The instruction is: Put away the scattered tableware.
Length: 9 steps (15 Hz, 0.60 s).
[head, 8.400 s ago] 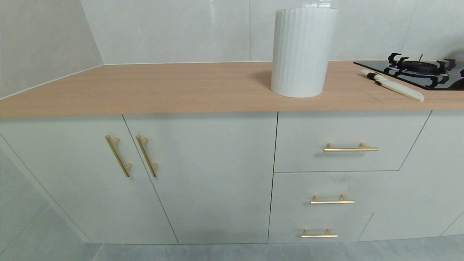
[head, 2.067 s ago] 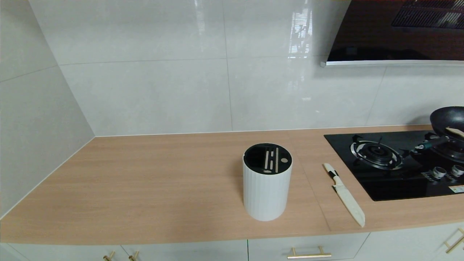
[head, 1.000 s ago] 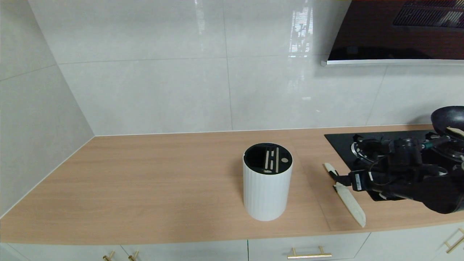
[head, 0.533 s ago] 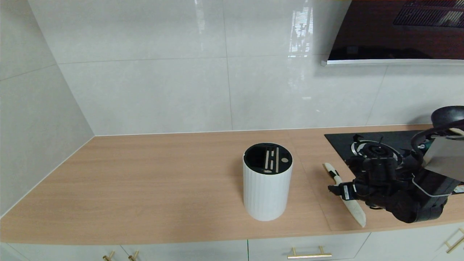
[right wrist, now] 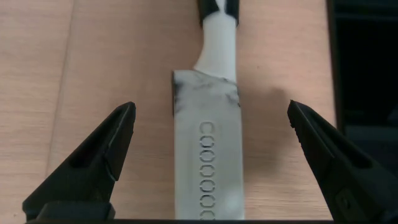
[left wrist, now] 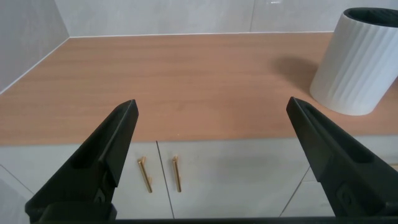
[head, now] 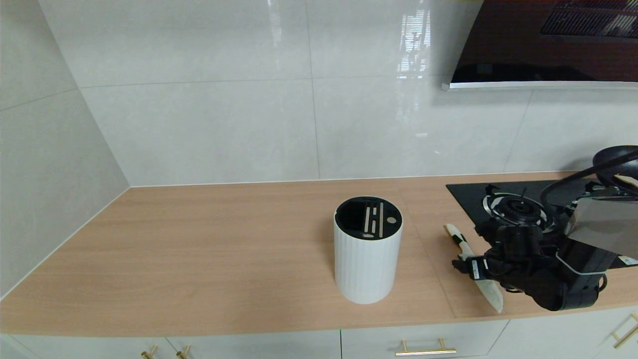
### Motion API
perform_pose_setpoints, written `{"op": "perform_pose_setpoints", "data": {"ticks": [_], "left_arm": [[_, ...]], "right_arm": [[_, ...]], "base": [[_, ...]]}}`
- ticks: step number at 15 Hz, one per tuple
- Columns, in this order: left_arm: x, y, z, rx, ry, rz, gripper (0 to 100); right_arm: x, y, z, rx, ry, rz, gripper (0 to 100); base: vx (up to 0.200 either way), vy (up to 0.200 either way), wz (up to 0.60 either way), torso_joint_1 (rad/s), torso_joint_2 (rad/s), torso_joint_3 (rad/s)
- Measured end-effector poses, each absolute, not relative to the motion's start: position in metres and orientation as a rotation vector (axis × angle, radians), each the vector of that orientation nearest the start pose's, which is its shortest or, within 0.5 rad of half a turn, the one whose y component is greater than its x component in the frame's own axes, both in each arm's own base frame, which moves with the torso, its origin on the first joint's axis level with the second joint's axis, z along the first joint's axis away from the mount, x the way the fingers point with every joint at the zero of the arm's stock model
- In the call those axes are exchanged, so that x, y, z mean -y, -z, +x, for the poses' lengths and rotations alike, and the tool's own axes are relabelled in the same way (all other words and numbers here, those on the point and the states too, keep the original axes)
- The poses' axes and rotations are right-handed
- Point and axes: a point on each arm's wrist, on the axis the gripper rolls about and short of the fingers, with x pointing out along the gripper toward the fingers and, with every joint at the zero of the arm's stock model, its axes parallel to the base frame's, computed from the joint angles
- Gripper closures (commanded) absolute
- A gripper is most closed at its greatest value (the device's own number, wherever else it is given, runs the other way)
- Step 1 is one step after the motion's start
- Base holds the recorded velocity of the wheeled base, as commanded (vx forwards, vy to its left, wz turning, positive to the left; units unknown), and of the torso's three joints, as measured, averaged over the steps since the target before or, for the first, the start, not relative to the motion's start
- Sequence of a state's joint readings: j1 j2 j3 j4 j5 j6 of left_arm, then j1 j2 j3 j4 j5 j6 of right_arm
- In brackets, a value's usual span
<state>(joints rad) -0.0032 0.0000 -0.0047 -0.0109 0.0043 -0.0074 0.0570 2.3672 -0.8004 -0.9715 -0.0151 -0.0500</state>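
the right gripper [head: 468,265] has come down over the knife [right wrist: 206,118], jaws open astride its blade. the knife lies flat on the counter [head: 224,259] at 3 o'clock of the holder [head: 367,259], not yet gripped.

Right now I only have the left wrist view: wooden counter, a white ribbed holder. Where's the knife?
Observer: The knife lies flat on the counter, between the holder and the hob, handle toward the wall.
Operator: Has the right arm got it?
Observer: Not yet. The right gripper is open, with its fingers on either side of the blade near the handle.
Operator: Any free slot in the holder?
Observer: In the head view its top shows several slots, with nothing standing in any of them.
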Motion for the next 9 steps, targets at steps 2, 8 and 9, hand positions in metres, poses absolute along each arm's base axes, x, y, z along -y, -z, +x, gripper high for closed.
{"op": "perform_pose_setpoints", "data": {"ticks": [2, 8, 9], "left_arm": [[-0.0002, -0.0778, -0.0232, 0.015, -0.001, -0.008, 0], [-0.0002, -0.0779, -0.0232, 0.016, -0.001, -0.008, 0], [-0.0002, -0.0778, -0.0232, 0.015, -0.001, -0.008, 0]], "right_arm": [[-0.0212, 0.0238, 0.3754, -0.592, -0.055, -0.069, 0], [-0.0226, 0.0255, 0.3795, -0.569, -0.047, -0.071, 0], [-0.0231, 0.0259, 0.3798, -0.568, -0.044, -0.073, 0]], "base": [[0.0, 0.0, 0.0, 0.0, 0.0, 0.0], [0.0, 0.0, 0.0, 0.0, 0.0, 0.0], [0.0, 0.0, 0.0, 0.0, 0.0, 0.0]]}}
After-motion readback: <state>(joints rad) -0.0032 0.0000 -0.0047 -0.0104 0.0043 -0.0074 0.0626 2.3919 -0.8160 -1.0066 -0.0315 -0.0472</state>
